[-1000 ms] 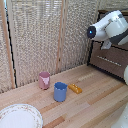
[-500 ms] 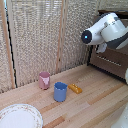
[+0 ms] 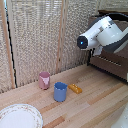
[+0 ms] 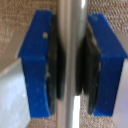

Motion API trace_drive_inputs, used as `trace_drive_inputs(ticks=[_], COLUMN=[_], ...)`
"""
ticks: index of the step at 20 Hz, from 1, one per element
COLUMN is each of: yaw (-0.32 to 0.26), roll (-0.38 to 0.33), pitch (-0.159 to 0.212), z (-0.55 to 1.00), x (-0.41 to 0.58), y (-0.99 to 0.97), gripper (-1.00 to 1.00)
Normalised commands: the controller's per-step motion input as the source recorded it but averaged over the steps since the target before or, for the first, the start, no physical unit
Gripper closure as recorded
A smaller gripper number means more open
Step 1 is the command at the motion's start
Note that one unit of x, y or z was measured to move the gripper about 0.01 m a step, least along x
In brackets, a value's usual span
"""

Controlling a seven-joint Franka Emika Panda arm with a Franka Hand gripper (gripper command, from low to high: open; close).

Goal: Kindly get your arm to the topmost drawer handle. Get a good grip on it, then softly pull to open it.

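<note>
In the exterior view my white arm [image 3: 105, 32] reaches toward the dark brown drawer [image 3: 109, 64] at that view's right, its dark blue-lit cap [image 3: 82, 42] facing the camera. The arm hides the gripper and the handle there. In the wrist view the silver drawer handle [image 4: 71, 65] runs as a straight bar between my blue fingertips [image 4: 37, 65]. The dark pads press against it on both sides. My gripper [image 4: 71, 64] is shut on the handle. How far the drawer stands open cannot be told.
On the wooden table stand a pink cup [image 3: 44, 80], a blue cup [image 3: 60, 91], a small orange object [image 3: 75, 88] and a patterned plate [image 3: 19, 117] at the front, on the exterior view's left. A woven screen [image 3: 45, 40] stands behind them.
The arm has swung toward the exterior view's left, away from the cabinet; its blue-lit cap sits further left and lower than one second ago.
</note>
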Motion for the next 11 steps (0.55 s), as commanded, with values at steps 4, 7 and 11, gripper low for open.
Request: trace_drive_inputs(ticks=[4, 7, 11], yaw=[-0.095, -0.072, -0.059], roll=[0.254, 0.375, 0.375], pitch=[-0.047, -0.025, -0.001], z=[0.31, 0.00, 0.00], x=[0.000, 0.000, 0.000], y=[0.06, 0.33, 0.37], gripper=[-1.00, -1.00, -1.00])
